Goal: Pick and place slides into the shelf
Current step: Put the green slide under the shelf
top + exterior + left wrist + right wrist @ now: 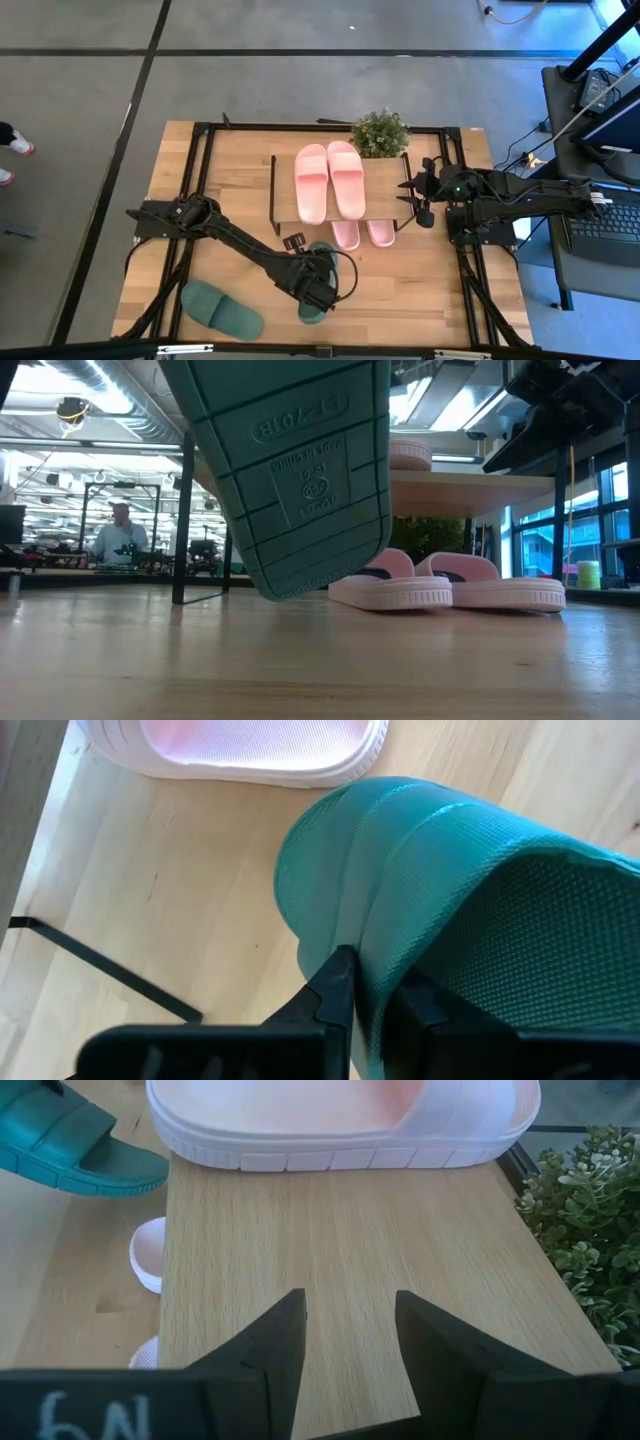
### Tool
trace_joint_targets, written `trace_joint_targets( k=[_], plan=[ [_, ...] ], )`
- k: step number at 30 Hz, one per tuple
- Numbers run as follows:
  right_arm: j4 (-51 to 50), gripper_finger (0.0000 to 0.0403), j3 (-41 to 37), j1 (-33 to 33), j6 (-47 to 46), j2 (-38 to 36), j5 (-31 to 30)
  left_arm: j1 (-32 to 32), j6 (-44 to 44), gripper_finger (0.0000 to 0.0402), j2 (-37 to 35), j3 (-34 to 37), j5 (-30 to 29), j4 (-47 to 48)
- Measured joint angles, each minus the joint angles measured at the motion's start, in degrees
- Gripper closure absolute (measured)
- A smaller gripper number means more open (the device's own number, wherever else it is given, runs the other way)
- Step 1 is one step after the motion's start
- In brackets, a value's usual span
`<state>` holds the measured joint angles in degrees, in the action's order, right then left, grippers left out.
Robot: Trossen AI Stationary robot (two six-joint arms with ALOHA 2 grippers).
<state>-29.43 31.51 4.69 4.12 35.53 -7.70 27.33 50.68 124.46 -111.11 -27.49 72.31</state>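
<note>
A dark green slide [322,268] hangs over the table's near middle, with my left gripper [318,295] shut on it. Its ribbed sole [300,470] faces the near edge. The second green slide [222,310] lies flat on its sole at the near left. On the shelf's top board [385,185] two pink slides [312,182] [347,178] lie side by side. Under the board another pink pair [390,585] [495,585] stands on the table, ends poking out toward the near edge. My right gripper [350,1305] waits open over the shelf's right end. My left gripper pinches a thin edge of the green slide's upper side [372,950], seemingly the strap's edge, between its two fingers [335,985]. The fingers slant down at it from the table's left. The slide stands steeply tilted, its lower end [290,592] just above the table.
A small potted plant [380,130] stands at the shelf's far right corner, close to my right gripper. The table's black frame rails [200,180] run along its edges. Bare wood lies at the near right. A person sits far off in the room behind [118,530].
</note>
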Motion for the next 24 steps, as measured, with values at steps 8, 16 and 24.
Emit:
trace_joint_targets(
  k=[8,16,24],
  plan=[
    [-0.01,0.0246,0.00,0.02,0.00,0.00,0.00,0.00,-0.25,0.0374,-0.02,0.00,0.23,0.09],
    [-0.02,0.0246,0.00,0.00,0.00,-0.02,0.00,-0.07,-0.25,0.0374,-0.02,0.00,0.23,0.11],
    [-0.02,0.0246,-0.01,0.01,0.00,-0.02,0.00,-0.07,-0.25,0.0355,-0.02,0.02,0.35,0.09]
  ],
)
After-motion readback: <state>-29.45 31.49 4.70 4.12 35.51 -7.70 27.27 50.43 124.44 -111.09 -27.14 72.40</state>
